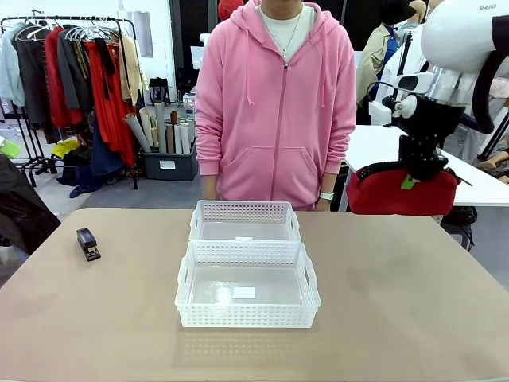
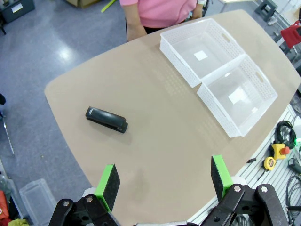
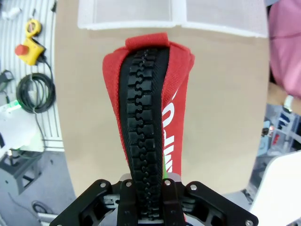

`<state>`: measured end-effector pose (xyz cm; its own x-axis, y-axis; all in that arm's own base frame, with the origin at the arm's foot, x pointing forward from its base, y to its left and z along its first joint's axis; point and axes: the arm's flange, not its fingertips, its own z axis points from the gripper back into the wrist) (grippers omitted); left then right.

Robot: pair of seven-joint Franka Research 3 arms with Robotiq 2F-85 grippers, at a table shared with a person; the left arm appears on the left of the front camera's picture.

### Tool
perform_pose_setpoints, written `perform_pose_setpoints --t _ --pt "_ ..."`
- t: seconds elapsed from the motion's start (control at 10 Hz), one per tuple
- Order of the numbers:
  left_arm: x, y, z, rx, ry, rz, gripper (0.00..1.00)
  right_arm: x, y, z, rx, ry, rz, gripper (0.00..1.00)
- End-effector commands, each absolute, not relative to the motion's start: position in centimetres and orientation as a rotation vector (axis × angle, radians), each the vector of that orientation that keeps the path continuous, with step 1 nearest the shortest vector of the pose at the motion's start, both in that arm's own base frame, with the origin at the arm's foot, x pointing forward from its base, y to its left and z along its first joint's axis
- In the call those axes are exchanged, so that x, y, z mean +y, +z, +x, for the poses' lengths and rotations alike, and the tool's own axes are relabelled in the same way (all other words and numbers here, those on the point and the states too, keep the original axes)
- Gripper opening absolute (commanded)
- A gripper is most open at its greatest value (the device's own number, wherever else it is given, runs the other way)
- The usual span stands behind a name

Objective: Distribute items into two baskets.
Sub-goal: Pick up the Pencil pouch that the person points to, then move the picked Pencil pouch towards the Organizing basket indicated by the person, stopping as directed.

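Observation:
Two white lattice baskets stand end to end mid-table, the far basket (image 1: 245,212) before the person and the near basket (image 1: 246,315) toward me. High above the table's right side my right gripper (image 1: 417,171) is shut on the red pouch (image 1: 402,195). In the right wrist view the pouch (image 3: 176,117) rises from the jaws with its black zipper facing the camera, and basket rims (image 3: 127,23) show beyond it. The black stapler (image 1: 87,243) lies on the table's left. My left gripper (image 2: 163,181) hangs open well above the table edge, the stapler (image 2: 106,119) ahead of it and the baskets (image 2: 221,113) to its right.
A person in a pink hoodie (image 1: 274,103) stands at the far edge, behind the baskets. A yellow stop button (image 2: 277,153) and cables lie on the slatted base beside the table. A clothes rack (image 1: 79,72) and a white table (image 1: 398,147) stand farther back.

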<state>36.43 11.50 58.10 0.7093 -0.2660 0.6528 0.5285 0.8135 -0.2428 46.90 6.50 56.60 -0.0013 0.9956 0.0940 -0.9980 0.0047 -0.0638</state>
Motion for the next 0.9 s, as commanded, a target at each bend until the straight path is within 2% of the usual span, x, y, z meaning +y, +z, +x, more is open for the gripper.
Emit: perform_pose_setpoints --t 0.0,0.1,0.8 --pt "11.52 58.13 36.45 -0.653 -0.461 -0.452 1.00 6.60 56.79 47.56 -0.055 1.544 -0.018 0.00" --pt "11.52 58.13 36.45 -0.653 -0.461 -0.452 1.00 6.50 56.60 46.90 -0.124 1.567 0.024 0.00" --pt "11.52 58.13 36.45 -0.653 -0.461 -0.452 1.00 6.50 56.60 46.90 -0.124 1.567 0.024 0.00"
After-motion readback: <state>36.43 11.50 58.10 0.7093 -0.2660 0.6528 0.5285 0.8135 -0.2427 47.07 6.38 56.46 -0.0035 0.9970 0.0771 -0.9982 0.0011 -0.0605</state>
